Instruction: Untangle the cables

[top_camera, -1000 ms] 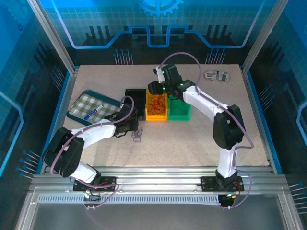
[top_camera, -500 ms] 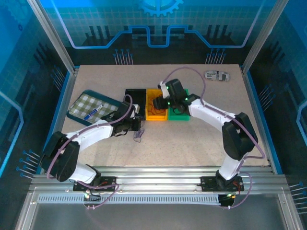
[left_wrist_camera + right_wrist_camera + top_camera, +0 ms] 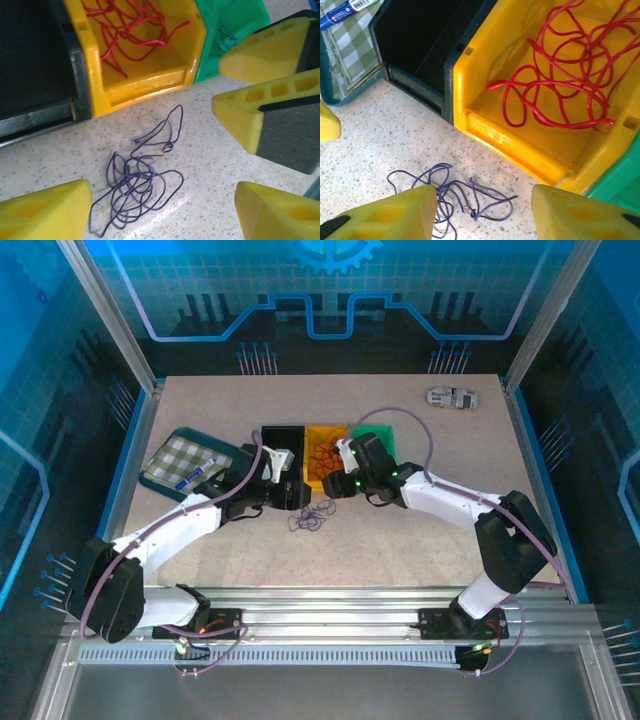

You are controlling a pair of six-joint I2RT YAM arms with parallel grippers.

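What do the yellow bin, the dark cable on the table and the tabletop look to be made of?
Yellow bin: glossy moulded plastic, going by its sheen and rounded lip. Dark cable: thin flexible wire, probably plastic-sleeved, purple-blue, lying in loose loops. Tabletop: pale, speckled, slightly glossy; stone-like composite or laminate, I cannot tell which.

A robotics lab cell: 2 arms [image 3: 180, 525] bolted to a table [image 3: 400, 550] inside aluminium framing [image 3: 320, 602] and blue panels [image 3: 200, 290].

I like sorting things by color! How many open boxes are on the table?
3, side by side: the black bin on the left, the yellow bin in the middle with the red cable inside, and the green bin on the right.
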